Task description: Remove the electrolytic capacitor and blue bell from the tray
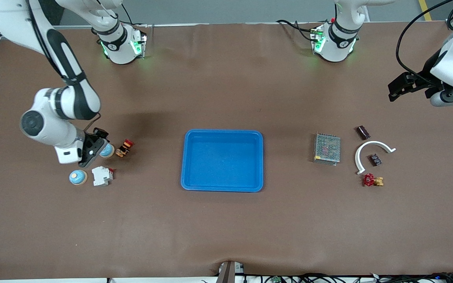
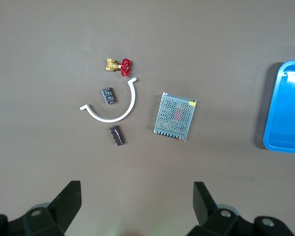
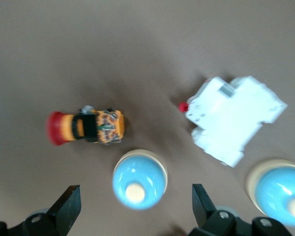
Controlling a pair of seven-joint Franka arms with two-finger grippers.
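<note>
A blue bell [image 1: 107, 150] with a cream button sits toward the right arm's end of the table. My right gripper [image 1: 94, 151] hangs open just above it. In the right wrist view the bell [image 3: 139, 179] lies between the spread fingers [image 3: 69, 206] of the gripper [image 3: 136, 209], apart from both. A dark cylindrical capacitor [image 1: 363, 132] lies toward the left arm's end; it also shows in the left wrist view [image 2: 116, 135]. My left gripper [image 1: 401, 85] is open and empty, up in the air over bare table near the capacitor, as the left wrist view [image 2: 136, 204] shows.
A blue tray [image 1: 222, 184] sits mid-table. Near the bell lie a second blue bell [image 1: 78, 177], a white breaker [image 1: 102, 175] and a red-orange push button [image 1: 124, 147]. Near the capacitor lie a mesh power supply [image 1: 327, 148], a white arc [image 1: 370, 144], a small black module [image 1: 375, 159] and a red valve [image 1: 369, 180].
</note>
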